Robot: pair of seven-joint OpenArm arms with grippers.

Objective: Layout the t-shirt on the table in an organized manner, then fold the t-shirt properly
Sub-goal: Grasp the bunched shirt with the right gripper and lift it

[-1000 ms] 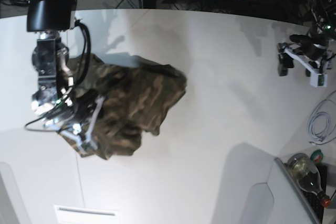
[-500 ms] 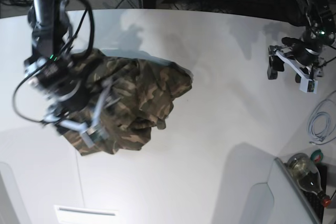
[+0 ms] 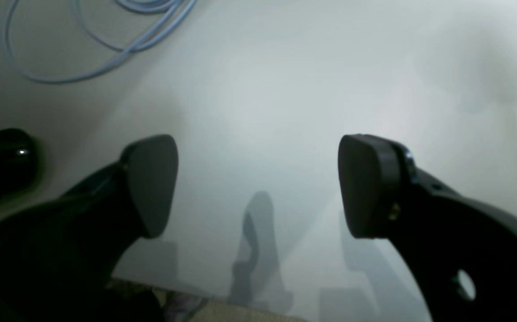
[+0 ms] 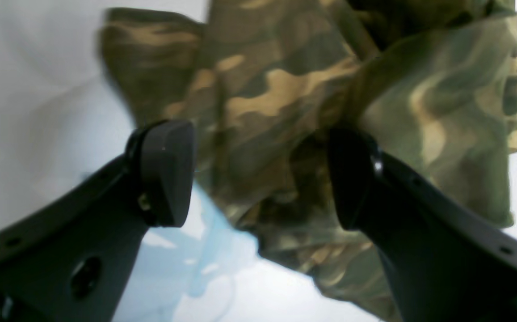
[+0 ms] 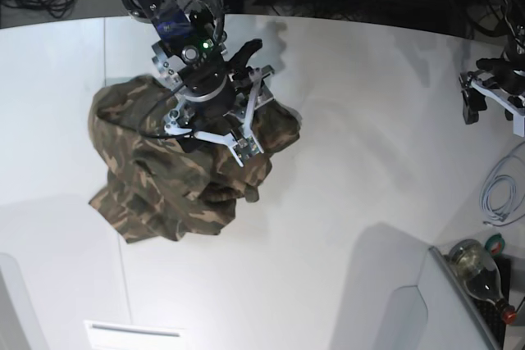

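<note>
Here the t-shirt (image 5: 172,170) lies bunched in a crumpled heap on the white counter (image 5: 353,161), toward the left half of the base view, its camouflage cloth piled in thick folds with nothing spread flat. The right tool (image 5: 246,112) hovers over the upper right part of the heap. In the right wrist view the right tool (image 4: 258,174) has its two dark pads spread wide apart, and folds of the t-shirt (image 4: 285,89) show between and beyond them; neither pad is pressed together on the cloth, so it grips nothing. Whether the right-hand pad brushes the fabric cannot be told from the blur.

The left tool (image 5: 492,100) sits well apart from the shirt, near the counter's right edge in the base view. In the left wrist view the left tool (image 3: 258,185) is spread wide too, with only bare counter (image 3: 285,89) between its pads and nothing held.

A coiled pale blue cable (image 5: 500,190) lies on the counter near that edge, and a glass bottle (image 5: 476,268) lies at the lower right corner.
</note>
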